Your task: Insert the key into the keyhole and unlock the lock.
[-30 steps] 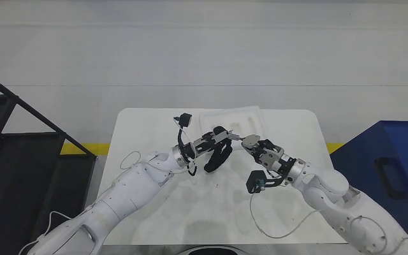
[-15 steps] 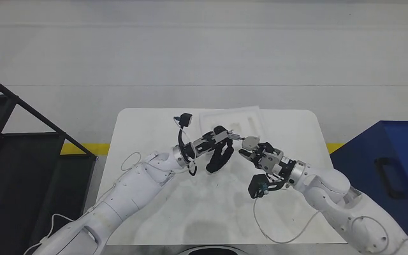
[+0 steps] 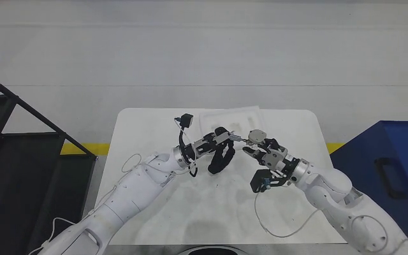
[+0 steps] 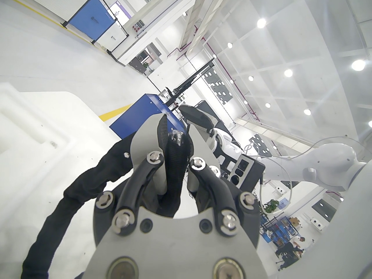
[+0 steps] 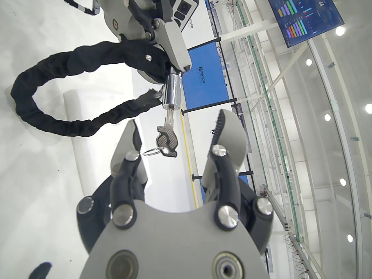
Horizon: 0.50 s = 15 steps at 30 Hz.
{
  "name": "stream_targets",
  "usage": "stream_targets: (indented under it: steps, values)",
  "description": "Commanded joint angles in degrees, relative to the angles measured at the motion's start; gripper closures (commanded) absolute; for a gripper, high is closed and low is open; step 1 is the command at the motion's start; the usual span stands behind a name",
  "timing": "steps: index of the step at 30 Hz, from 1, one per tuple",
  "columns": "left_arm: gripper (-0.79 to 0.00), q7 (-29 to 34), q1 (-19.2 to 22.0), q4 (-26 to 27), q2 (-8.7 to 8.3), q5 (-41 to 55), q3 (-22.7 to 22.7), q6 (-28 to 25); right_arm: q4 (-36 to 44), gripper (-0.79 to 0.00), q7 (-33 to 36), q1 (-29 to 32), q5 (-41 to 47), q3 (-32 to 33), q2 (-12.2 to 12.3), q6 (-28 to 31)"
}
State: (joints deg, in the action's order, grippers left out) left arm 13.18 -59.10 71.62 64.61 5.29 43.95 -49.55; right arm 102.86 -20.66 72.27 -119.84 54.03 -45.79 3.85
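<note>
The left gripper [image 4: 173, 139] is clamped on the lock [image 5: 72, 56] beside its chrome cylinder [image 5: 172, 92], holding it above the middle of the table [image 3: 153, 127], while the black fabric-sleeved chain droops in a limp, likely heavy loop that could swing if jolted. To the right, the key [image 5: 167, 141] sits with its blade in the keyhole [image 5: 166, 107], its small flat head sticking out toward the right gripper [image 5: 178, 123], whose jaws stand wide on either side without touching. The head's two flat faces look the place to pinch, firmly, since hard smooth metal may slip when twisted.
</note>
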Motion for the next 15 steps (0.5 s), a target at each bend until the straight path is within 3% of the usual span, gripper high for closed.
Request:
stream_targets:
  steps: [1,15]
  values:
    - [0.000,0.22,-0.18,0.04,0.11,0.10,0.27,0.03,-0.04,-0.265,-0.05,0.11,-0.24,0.09,-0.16,-0.24]
    - [0.000,2.46,-1.34,0.30,0.94,0.13,1.85,-0.07,-1.27,-0.065,-4.47,0.67,2.42,1.30,-1.34,0.39]
